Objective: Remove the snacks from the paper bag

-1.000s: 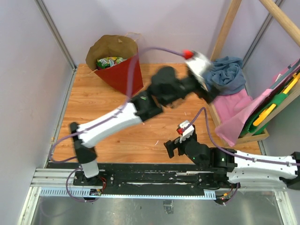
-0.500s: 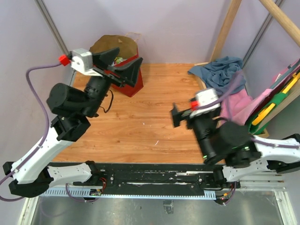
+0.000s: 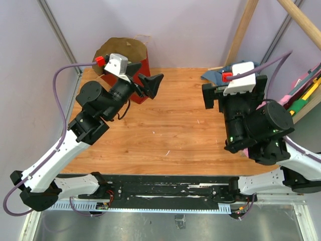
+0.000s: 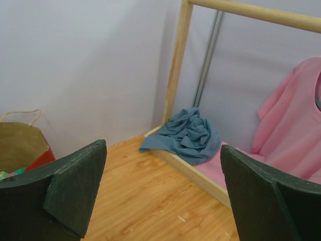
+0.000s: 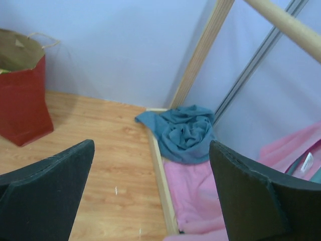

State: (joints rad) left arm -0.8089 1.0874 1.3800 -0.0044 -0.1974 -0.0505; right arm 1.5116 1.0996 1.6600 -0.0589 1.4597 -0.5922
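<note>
The red paper bag (image 3: 144, 63) is stood upright in the far left corner of the wooden tabletop (image 3: 170, 130), close to the back wall. Its long axis is set vertical and its mouth is turned upward, so the brown inside and a beige loop handle (image 5: 46, 37) are shown. Placed so, the contents can be reached from above without tipping.

The snacks (image 4: 6, 175) are kept inside the bag. Only a green sliver is seen at the rim in the left wrist view, and a yellowish edge in the right wrist view. How many packets there are, or which way they lie, cannot be told. None is seen on the tabletop, so the task is judged to be at its start.

The left claw (image 3: 144, 78) is held raised near the bag's mouth, on its right side, with the jaws spread wide and nothing between them. It is pointed across the tabletop toward the blue cloth (image 4: 185, 133), not down into the bag. A turn toward the mouth is therefore judged to be needed before any packet can be gripped.

The right claw (image 3: 233, 94) is held high over the right side, well apart from the bag. Its jaws are likewise wide and empty, and it is faced toward the far wall, where the bag's mouth is left unobstructed.
</note>
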